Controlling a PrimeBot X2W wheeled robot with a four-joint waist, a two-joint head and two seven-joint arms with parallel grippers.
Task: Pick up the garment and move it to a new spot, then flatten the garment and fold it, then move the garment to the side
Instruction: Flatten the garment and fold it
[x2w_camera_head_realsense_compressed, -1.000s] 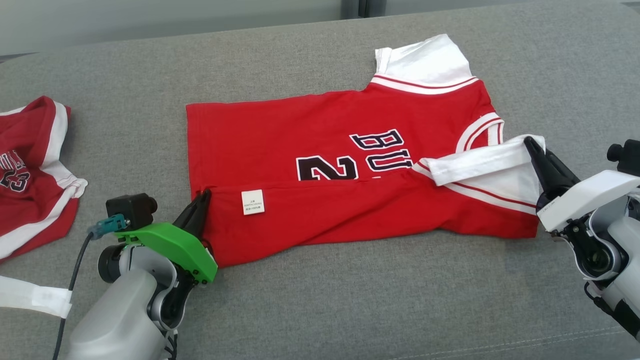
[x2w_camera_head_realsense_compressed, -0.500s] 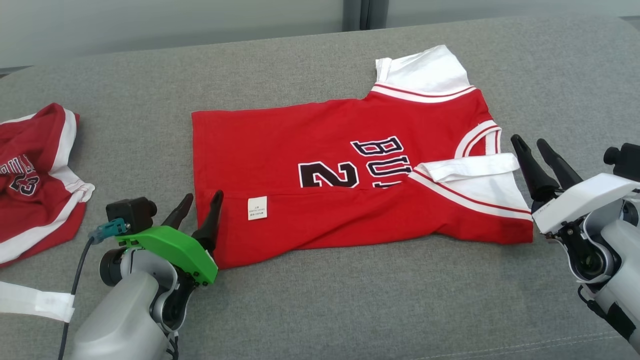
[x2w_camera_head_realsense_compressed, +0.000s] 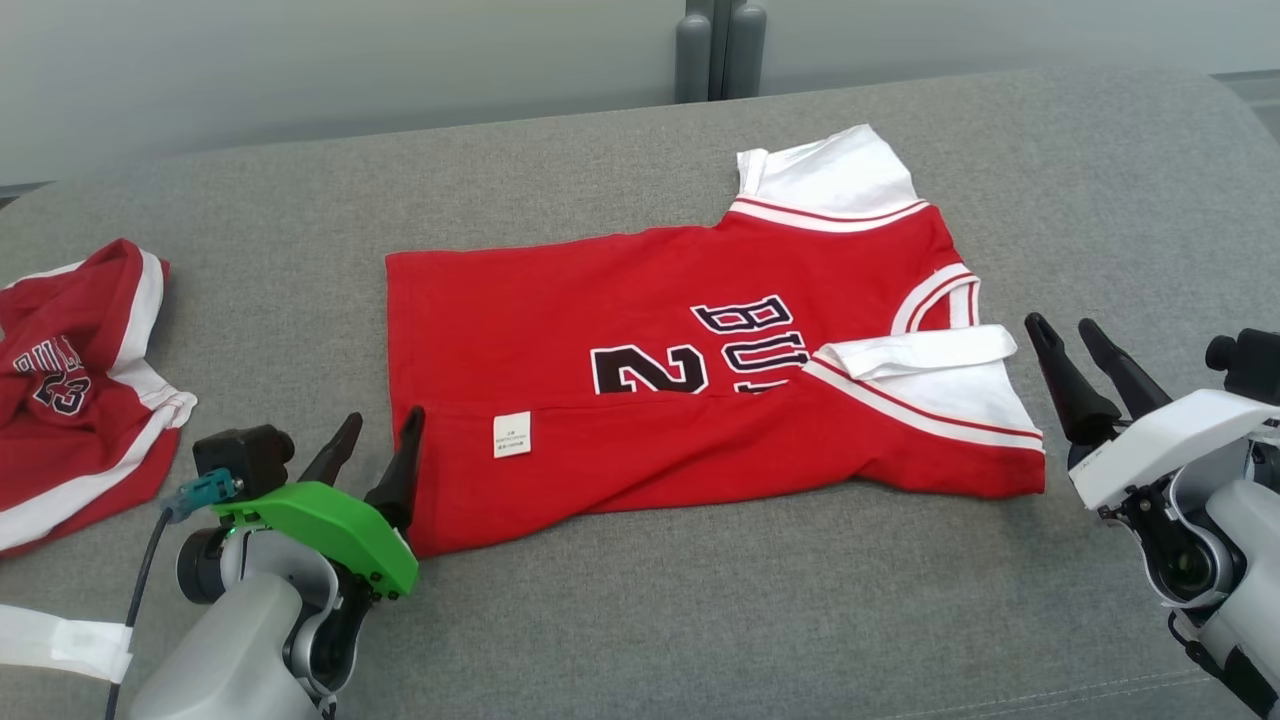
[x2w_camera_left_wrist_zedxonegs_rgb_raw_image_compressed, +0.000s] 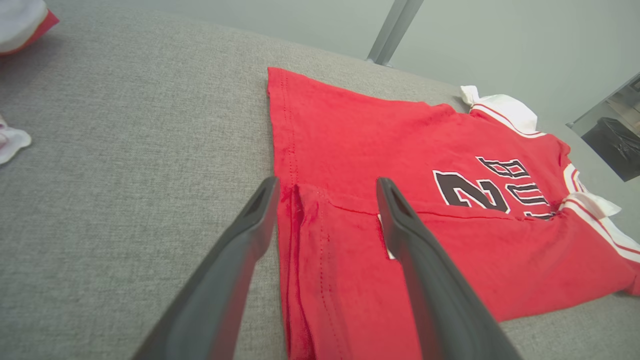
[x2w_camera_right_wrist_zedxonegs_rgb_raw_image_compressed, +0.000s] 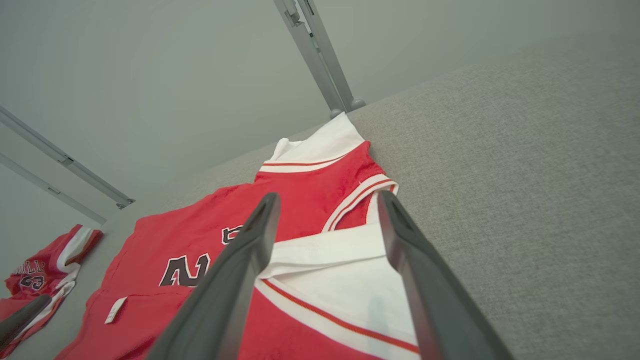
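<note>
A red garment with white sleeves and dark lettering lies on the grey surface, its near long edge folded over the middle so a small white label faces up. My left gripper is open at the folded hem's left corner, one finger over the cloth, nothing pinched. The left wrist view has the red hem between its spread fingers. My right gripper is open just right of the folded white sleeve, apart from it. In the right wrist view the sleeve lies below the spread fingers.
A second red and white garment lies crumpled at the left edge, beside a white strip at the lower left. A grey wall with a metal post runs behind the surface. Bare grey cloth lies in front.
Both grippers opened and let go of the garment's folded edge, then drew back slightly toward me. The head camera tilted, shifting the whole picture downward.
</note>
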